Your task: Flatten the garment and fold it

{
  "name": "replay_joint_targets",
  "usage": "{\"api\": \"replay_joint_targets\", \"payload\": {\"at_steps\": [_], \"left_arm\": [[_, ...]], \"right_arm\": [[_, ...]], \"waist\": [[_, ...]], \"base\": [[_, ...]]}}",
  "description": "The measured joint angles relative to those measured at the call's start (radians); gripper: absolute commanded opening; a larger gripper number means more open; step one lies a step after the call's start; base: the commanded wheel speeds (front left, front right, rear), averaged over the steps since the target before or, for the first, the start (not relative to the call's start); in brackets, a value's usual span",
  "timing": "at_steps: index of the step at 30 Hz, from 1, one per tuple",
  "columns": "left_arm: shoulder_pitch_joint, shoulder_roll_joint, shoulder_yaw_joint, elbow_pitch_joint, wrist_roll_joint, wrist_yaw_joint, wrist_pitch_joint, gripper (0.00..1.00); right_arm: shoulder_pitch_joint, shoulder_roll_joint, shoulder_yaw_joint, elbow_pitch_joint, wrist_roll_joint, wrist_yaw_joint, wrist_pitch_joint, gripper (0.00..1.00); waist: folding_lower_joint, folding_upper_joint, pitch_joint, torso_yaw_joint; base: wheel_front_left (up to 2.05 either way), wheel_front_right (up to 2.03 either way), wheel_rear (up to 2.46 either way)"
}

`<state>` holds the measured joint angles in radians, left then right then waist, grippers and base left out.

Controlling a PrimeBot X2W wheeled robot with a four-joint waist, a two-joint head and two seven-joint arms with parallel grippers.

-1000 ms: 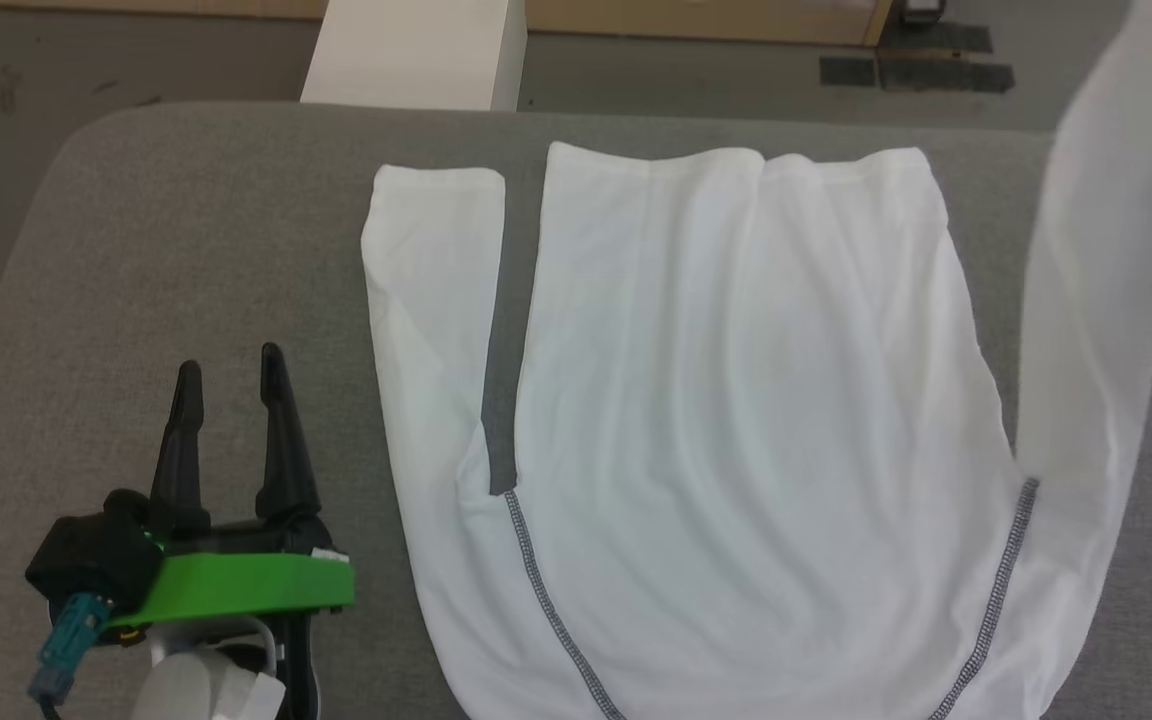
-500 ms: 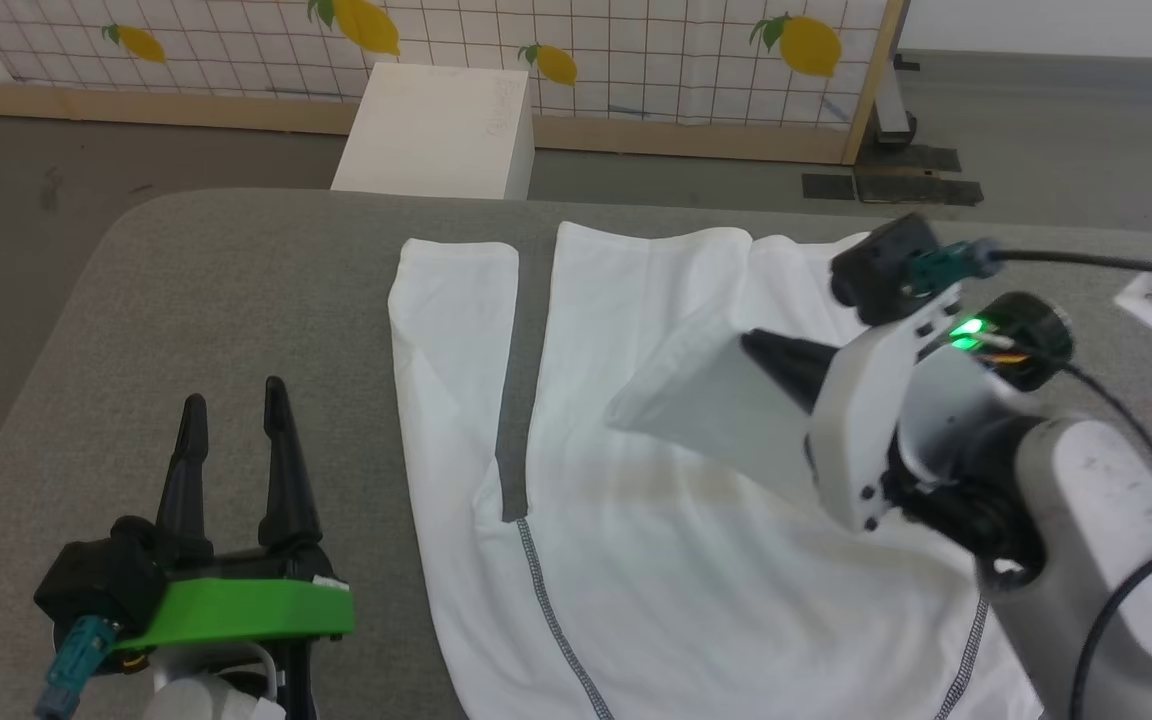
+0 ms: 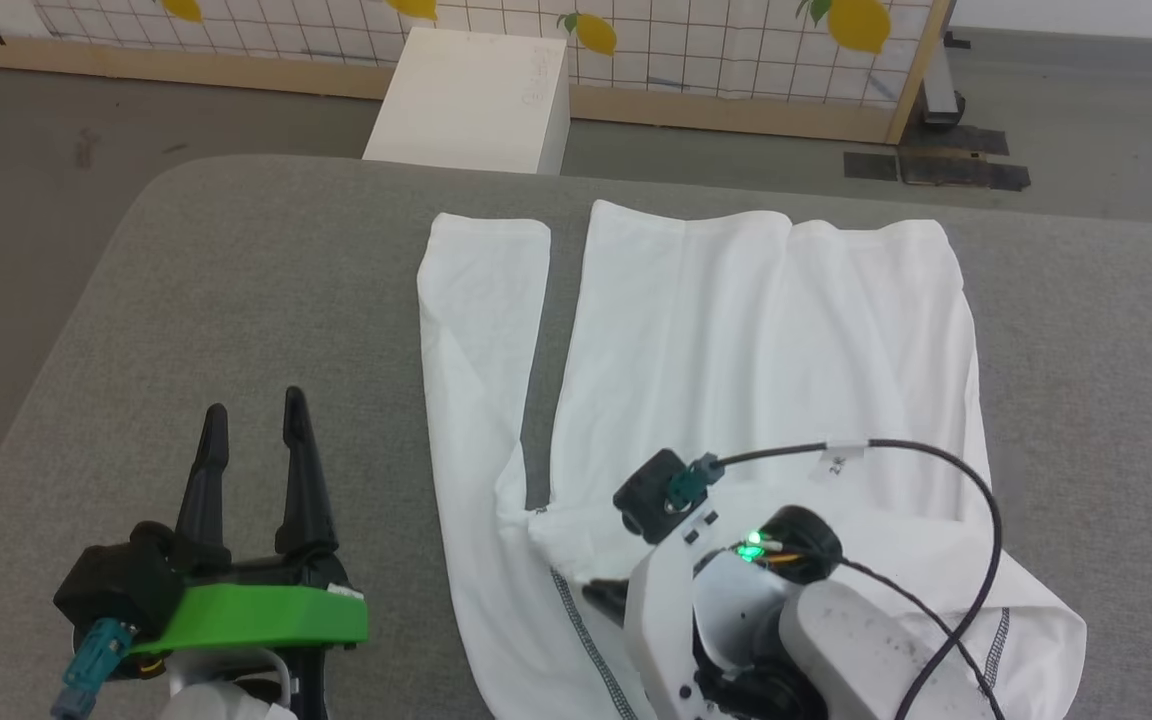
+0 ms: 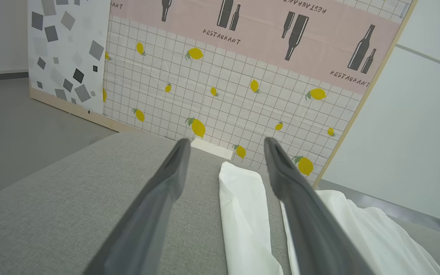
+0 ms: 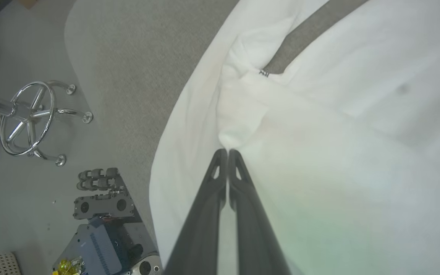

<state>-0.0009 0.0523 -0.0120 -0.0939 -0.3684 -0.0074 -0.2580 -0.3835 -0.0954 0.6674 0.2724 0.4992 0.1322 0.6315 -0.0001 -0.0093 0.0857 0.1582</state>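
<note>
Grey padded surface (image 3: 186, 300) with a rounded far-left corner. Bare floor beyond, with a white box (image 3: 476, 100) standing on it just past the far edge and a lemon-print grid panel (image 3: 736, 40) behind that. In the right wrist view, a chrome stool base (image 5: 29, 118) on the floor off the surface's edge.

White garment (image 3: 756, 330) spread over the middle and right of the surface, from near the far edge down to the near edge. One long narrow strip of it to the left, parted from the main body by a slot of bare grey. Dark grey stitching (image 3: 586, 640) close to the near edge. A flap from the right side folded across the near part, its leading end bunched beside the slot.

Right arm (image 3: 836, 640): extended from the near edge, low over the garment, pale forearm angled toward the left, black cable (image 3: 936, 470) looping above it, green light lit at the wrist. Right gripper (image 5: 224, 152): fingers pressed together tip to tip, clamped on a pinch of the folded flap, cloth gathered in a small knot just ahead of the tips.

Left arm: parked at the near-left corner over bare surface, apart from the garment, green band (image 3: 256, 610) across the wrist. Left gripper (image 3: 255, 402): fingers pointing toward the far edge, spread wide and empty. In the left wrist view, the narrow strip visible beyond, between the two fingers.
</note>
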Motion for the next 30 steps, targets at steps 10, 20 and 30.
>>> {"api": "replay_joint_targets", "payload": {"at_steps": [10, 20, 30], "left_arm": [[0.000, 0.000, -0.003, 0.006, -0.003, 0.009, 0.000, 1.00], [0.001, 0.000, 0.008, 0.016, -0.003, 0.008, 0.000, 1.00], [0.017, 0.008, 0.013, 0.022, -0.003, 0.009, 0.001, 1.00]], "right_arm": [[0.015, 0.010, 0.068, 0.078, 0.058, 0.000, -0.032, 0.45], [0.006, 0.016, -0.046, -0.074, 0.191, 0.000, -0.131, 1.00], [0.012, -0.028, -0.545, -0.207, 0.084, 0.000, -0.314, 1.00]], "waist": [[0.0000, 0.0000, 0.012, -0.019], [0.0000, 0.0000, -0.021, -0.055], [0.0001, 0.0000, -0.062, -0.101]], "base": [[0.00, 0.00, 0.00], [0.00, 0.00, 0.00], [0.00, 0.00, 0.00]]}}
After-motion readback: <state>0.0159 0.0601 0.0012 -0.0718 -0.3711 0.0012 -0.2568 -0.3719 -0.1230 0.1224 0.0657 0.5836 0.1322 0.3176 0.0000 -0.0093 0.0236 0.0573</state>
